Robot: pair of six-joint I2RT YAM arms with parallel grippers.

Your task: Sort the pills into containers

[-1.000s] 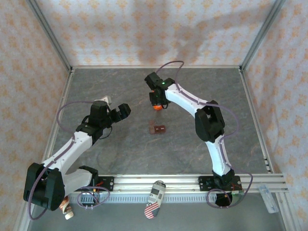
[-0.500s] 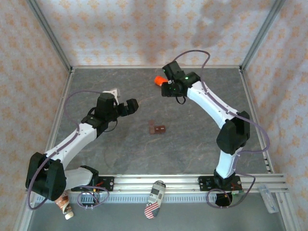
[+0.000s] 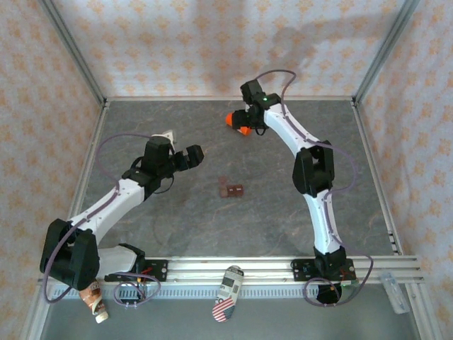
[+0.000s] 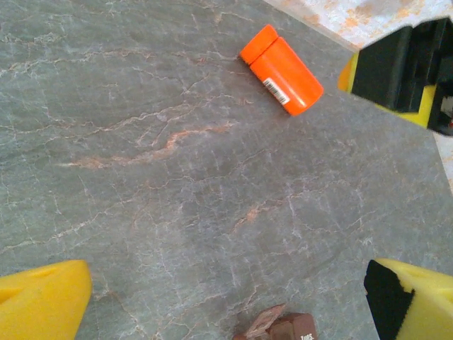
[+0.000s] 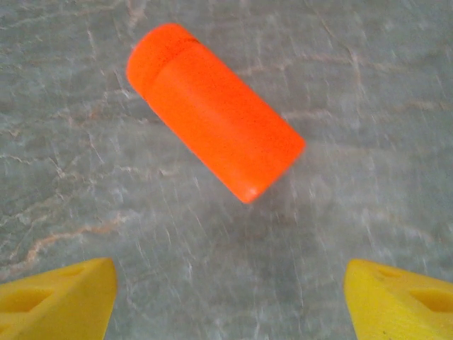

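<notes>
- Orange bottle [image 3: 238, 121]: a second ago it was carried above the middle of the table, just far of the containers. It now lies on its side at the far centre, cap end pointing far-left in the right wrist view [image 5: 212, 110]. The cap looks to be on.
- Right gripper [image 5: 226, 297]: it has let the bottle go. Its yellow pads [image 5: 56, 294] stand wide apart with the bottle loose on the stone ahead of them, touching neither. From above it hangs just right of the bottle [image 3: 253, 126].
- Left gripper [image 3: 191, 157]: it has shifted slightly far and right over the last second. Jaws are spread fully with nothing between them [image 4: 226, 301]; it faces the bottle [image 4: 282, 69].
- Containers [image 3: 231, 189]: a small red-brown box at the table's centre, well apart from the bottle and unmoved. It peeks in at the bottom edge of the left wrist view [image 4: 279, 329].
- Pills: too small to make out on the table or in the box, and possibly inside the bottle.
- Meaning for the task: the bottle is parked away from the box, and no sorting shows yet.
- Table [image 3: 177, 212]: grey marbled top; bare stone lies between either gripper and the box.
- Striped item [image 3: 228, 292]: lies on the near rail, clear of the work.
</notes>
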